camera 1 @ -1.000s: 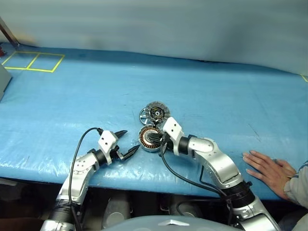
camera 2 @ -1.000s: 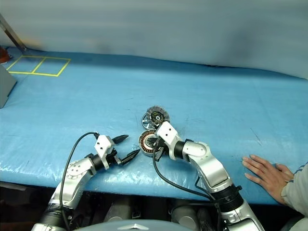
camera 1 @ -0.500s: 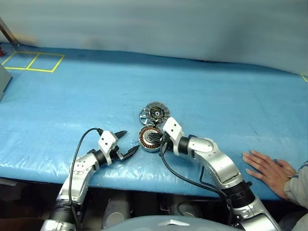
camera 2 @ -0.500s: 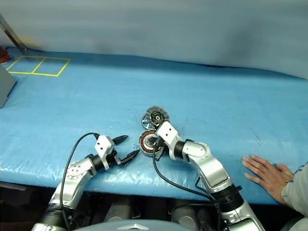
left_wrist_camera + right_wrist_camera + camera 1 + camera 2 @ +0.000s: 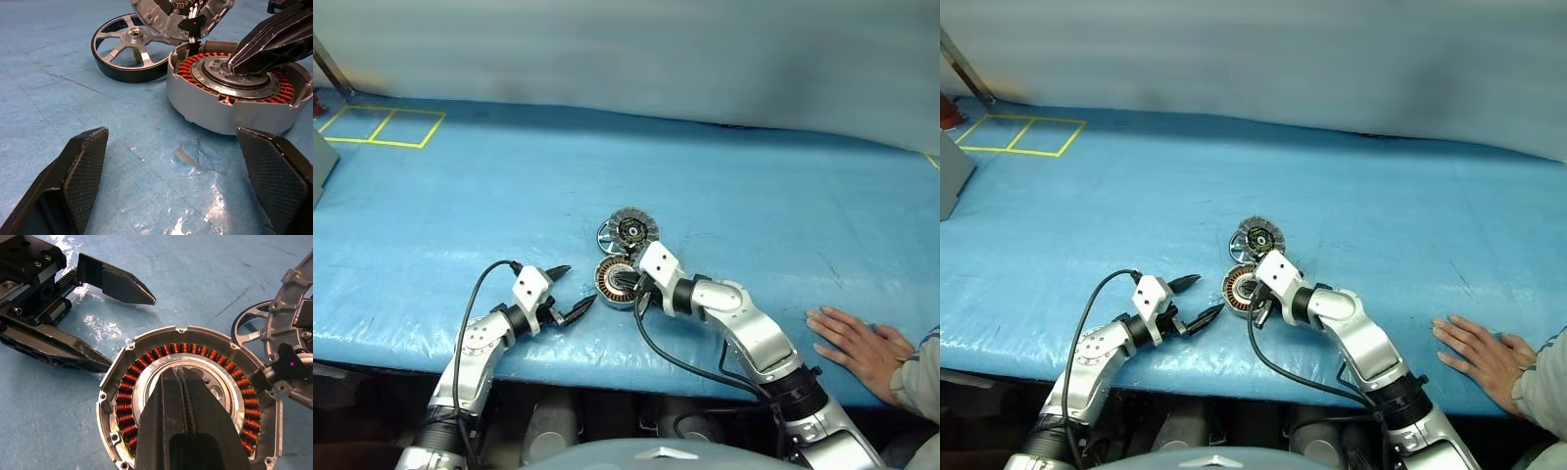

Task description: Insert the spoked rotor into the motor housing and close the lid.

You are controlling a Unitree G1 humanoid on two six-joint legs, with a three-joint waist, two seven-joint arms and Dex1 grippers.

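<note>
Closed right fingers [image 5: 183,431] press into the motor housing [image 5: 122,396] centre.

A wide table covered in a bright blue, slightly wrinkled plastic sheet [image 5: 489,196] fills the scene, its surface glossy where light catches the creases near the front edge. Behind it hangs a plain pale grey-blue backdrop wall [image 5: 656,49]. At the far left corner, yellow tape lines [image 5: 382,125] form two adjoining rectangles on the sheet. A grey box edge [image 5: 321,162] juts in at the left border.
</note>
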